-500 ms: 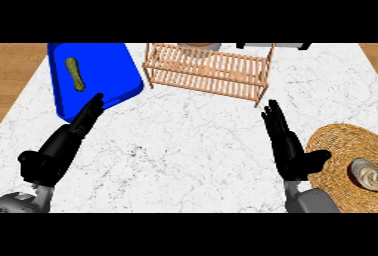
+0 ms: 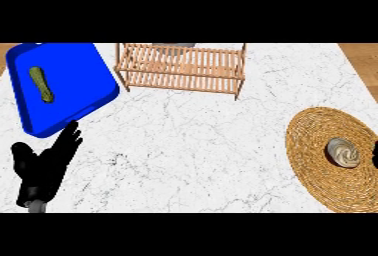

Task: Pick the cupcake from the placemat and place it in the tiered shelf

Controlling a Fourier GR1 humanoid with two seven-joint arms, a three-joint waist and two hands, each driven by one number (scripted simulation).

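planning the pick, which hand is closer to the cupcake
Right. The right hand peeks in at the right edge beside the cupcake; the left hand rests far off by the blue tray.

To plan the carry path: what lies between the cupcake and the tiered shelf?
In the head view, only the woven placemat and bare counter lie between cupcake and tiered shelf.

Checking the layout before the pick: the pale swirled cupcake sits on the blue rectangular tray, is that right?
Not quite. The head view shows the pale swirled cupcake sitting on the round woven straw placemat at the right, not on the blue rectangular tray.
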